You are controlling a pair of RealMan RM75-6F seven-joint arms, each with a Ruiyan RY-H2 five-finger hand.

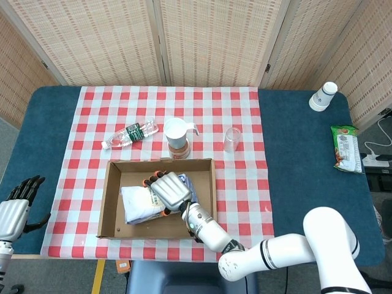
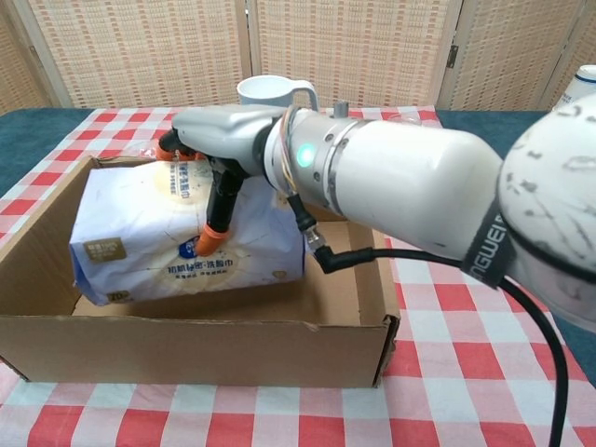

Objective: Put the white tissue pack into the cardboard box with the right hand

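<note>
**Pack in the box, grip not yet released**

While the white tissue pack (image 2: pixel 177 237) lies inside the cardboard box (image 1: pixel 114 166), our right hand (image 1: pixel 169 191) grips its three o'clock end; lifting away unreleased could drag it out. Our left hand (image 1: pixel 17 202) hangs open at nine o'clock.

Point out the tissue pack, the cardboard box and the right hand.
tissue pack (image 2: pixel 140 242), chest view, printed front face.
cardboard box (image 2: pixel 186 349), chest view, near wall.
right hand (image 1: pixel 171 190), head view, back of the hand.

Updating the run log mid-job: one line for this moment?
right hand: on white tissue pack | pack: inside cardboard box | left hand: idle at table edge
</note>
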